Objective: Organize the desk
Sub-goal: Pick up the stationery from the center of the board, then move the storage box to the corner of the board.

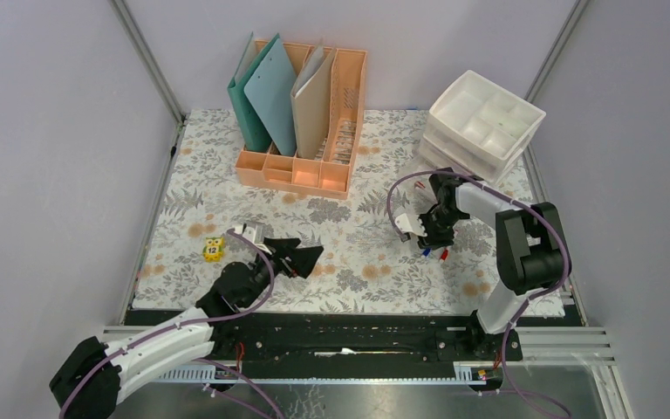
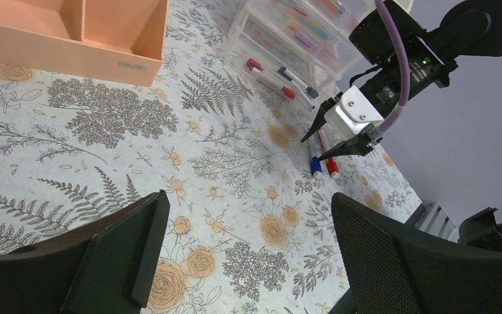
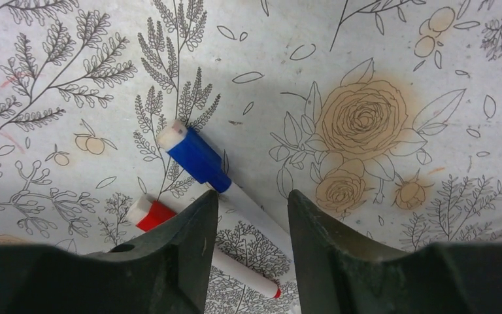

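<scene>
1. The surface (image 1: 358, 262) lies flat under everything, before both arms
2. The left pincer (image 2: 248, 216) hangs wide apart, holding nothing, likely waiting
3. The right pincer (image 3: 251, 201) sits low, sides apart around the blue pen (image 3: 196, 160), likely to grab it
4. The red pen (image 3: 150, 214) lies just beside

The left gripper (image 2: 248, 204) hangs well above the flower-printed table (image 2: 46, 160), its black fingers spread wide. Across the cloth, the right gripper (image 2: 323, 145) points down with its fingers parted over a blue-capped marker (image 2: 316, 170) and a red-capped marker (image 2: 333, 169) lying side by side. Behind stand a peach file rack (image 2: 72, 39) and a clear drawer unit (image 2: 281, 46) with pens inside.
</scene>
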Controlling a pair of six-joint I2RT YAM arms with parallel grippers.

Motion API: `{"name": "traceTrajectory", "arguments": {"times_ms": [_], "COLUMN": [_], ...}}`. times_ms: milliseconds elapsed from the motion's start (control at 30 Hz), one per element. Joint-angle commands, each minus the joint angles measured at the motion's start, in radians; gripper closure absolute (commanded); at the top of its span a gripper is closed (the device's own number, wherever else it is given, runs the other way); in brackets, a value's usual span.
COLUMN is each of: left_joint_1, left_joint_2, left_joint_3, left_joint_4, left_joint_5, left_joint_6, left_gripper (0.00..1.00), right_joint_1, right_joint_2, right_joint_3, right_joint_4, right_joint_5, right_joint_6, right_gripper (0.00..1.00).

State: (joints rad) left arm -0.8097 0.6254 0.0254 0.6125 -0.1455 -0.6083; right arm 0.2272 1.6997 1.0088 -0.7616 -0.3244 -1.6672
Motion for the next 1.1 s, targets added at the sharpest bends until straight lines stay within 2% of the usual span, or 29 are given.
{"name": "traceTrajectory", "arguments": {"times_ms": [0, 233, 367, 467, 767, 900, 1067], "left_joint_1": [0.006, 0.005, 0.006, 0.006, 0.007, 0.006, 0.006], "left_joint_2": [0.022, 0.072, 0.099, 0.115, 0.136, 0.148, 0.140], "left_joint_3": [-0.004, -0.004, -0.001, 0.004, 0.002, 0.004, -0.003], "left_joint_4": [0.042, 0.088, 0.110, 0.124, 0.149, 0.164, 0.163], "left_joint_5": [0.020, 0.037, 0.059, 0.083, 0.106, 0.113, 0.118], "left_joint_6": [-0.006, -0.019, -0.024, -0.028, -0.034, -0.036, -0.044], "left_gripper": [0.01, 0.01, 0.01, 0.01, 0.01, 0.01, 0.01], "right_joint_1": [0.018, 0.042, 0.053, 0.055, 0.054, 0.044, 0.001], "right_joint_2": [0.028, 0.038, 0.017, -0.028, -0.197, -0.206, -0.144], "right_joint_3": [0.004, -0.009, 0.029, 0.080, 0.198, 0.164, 0.166], "right_joint_4": [0.008, 0.066, 0.090, 0.090, 0.090, 0.090, 0.090], "right_joint_5": [0.019, -0.028, -0.128, -0.228, -0.243, -0.243, -0.243], "right_joint_6": [0.011, 0.041, 0.135, 0.259, 0.295, 0.295, 0.295], "right_gripper": [0.54, 0.77, 0.89, 0.95, 0.95, 0.95, 0.95]}}
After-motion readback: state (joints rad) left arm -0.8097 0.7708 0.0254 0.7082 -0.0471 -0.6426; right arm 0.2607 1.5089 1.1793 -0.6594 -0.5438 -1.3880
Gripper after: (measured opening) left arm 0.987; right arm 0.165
